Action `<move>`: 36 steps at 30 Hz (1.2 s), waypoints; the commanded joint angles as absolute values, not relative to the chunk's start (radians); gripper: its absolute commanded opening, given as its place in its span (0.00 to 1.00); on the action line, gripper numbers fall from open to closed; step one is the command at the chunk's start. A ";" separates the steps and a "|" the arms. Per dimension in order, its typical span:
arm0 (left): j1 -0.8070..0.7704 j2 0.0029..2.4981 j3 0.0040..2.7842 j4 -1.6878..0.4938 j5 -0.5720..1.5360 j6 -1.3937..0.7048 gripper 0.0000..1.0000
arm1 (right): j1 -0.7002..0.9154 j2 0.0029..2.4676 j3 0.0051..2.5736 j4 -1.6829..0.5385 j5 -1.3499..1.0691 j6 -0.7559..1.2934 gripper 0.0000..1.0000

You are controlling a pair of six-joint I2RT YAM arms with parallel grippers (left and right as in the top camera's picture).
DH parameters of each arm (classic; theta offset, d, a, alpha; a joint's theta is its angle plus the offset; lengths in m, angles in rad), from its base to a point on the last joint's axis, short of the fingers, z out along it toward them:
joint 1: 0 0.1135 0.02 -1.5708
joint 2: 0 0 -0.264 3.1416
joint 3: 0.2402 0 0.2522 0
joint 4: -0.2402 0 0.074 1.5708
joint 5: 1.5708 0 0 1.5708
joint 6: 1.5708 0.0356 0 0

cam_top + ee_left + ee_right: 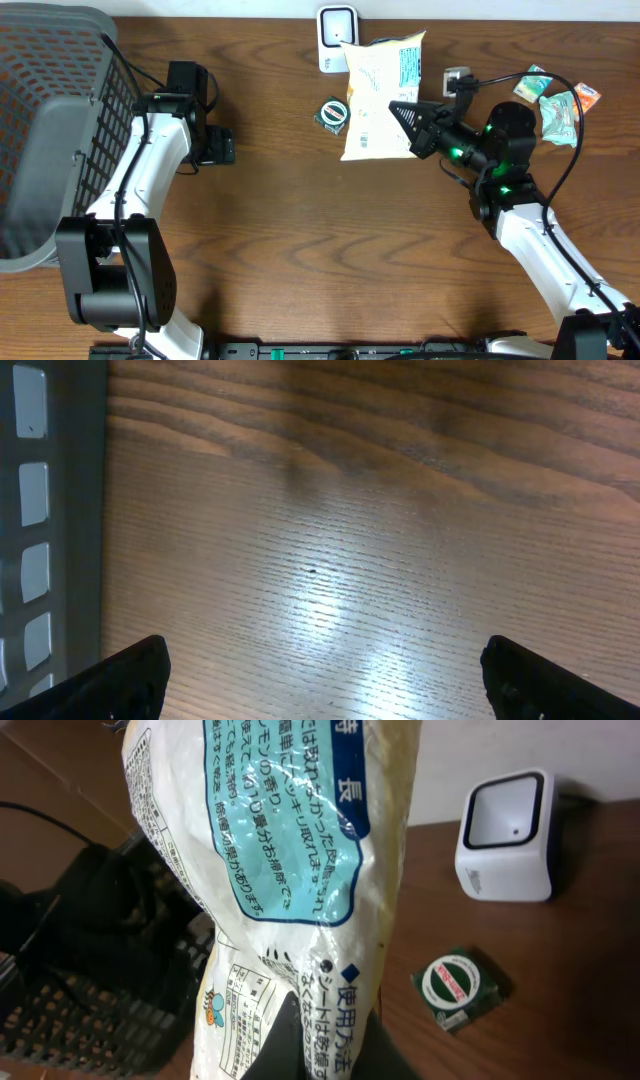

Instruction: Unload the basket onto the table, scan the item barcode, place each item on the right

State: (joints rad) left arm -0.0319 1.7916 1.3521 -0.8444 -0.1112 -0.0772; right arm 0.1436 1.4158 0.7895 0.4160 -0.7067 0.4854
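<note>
From the overhead camera, I am watching the right pincer [400,112] clamping the right-hand edge of a pale yellow bag [372,95]. The bag is held up in the air above the middle of the far side of the bench [300,250], and its upper left corner is overlapping the white scanner [335,30] at the back edge. A small green packet [332,113] is sitting just left of the bag. A few small packets [560,105] are lying at the far right, well apart from it. The left pincer [222,147] is hovering over bare wood beside the grey basket [50,130], holding nothing.

On the left wrist camera, I am looking straight down at the bench [350,540]. The left pincer [322,660] is standing wide, with its black fingers [130,680] showing only at the bottom corners and nothing between them. The basket [50,510] wall is running down the left edge.

On the right wrist camera, the bag [290,870] is filling the middle of the picture, its blue panel and print facing the lens. The right pincer [320,1045] is pinching its lower edge with the jaws narrowed right down onto the film. The scanner [505,835] is standing off to the right with its window showing. The green packet [460,988] is lying on the bench [580,980] below it, apart from the bag. The basket [90,1010] is showing at lower left.
</note>
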 commanded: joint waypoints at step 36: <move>-0.031 1.792 1.349 -0.848 -0.117 -0.072 0.98 | 0.323 1.412 1.071 -0.345 0.356 0.015 0.01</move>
